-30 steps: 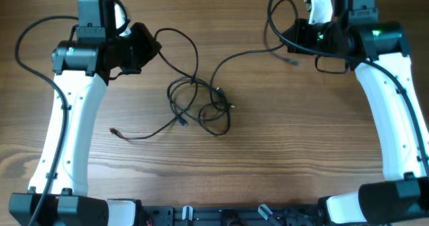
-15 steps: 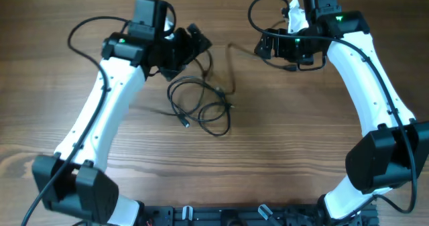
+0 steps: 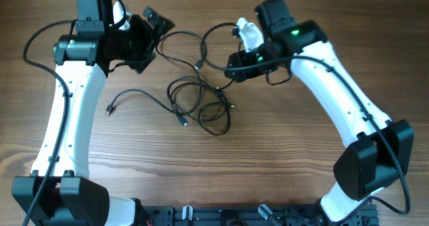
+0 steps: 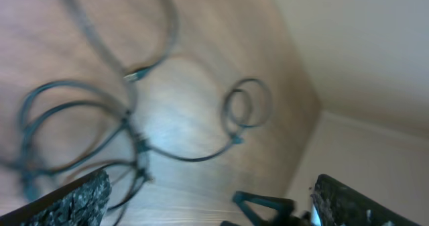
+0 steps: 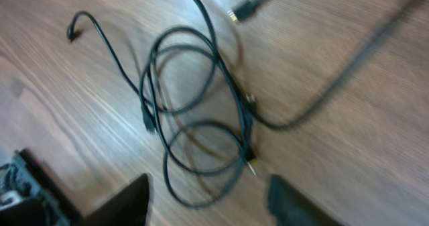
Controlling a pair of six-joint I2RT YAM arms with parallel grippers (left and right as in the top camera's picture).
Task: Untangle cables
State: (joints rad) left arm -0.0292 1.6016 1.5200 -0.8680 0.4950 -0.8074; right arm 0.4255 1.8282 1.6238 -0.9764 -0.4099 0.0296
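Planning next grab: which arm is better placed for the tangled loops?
Likely right. The right gripper, open, hovers just beside the tangle, which fills its wrist view; the left gripper sits farther off.

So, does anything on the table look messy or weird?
Yes, the thin black cables in the middle of the table are the odd bit. Their loops lie crossed over one another in a tangle, and one plug end trails off alone to one side. Nothing looks broken or spilled.
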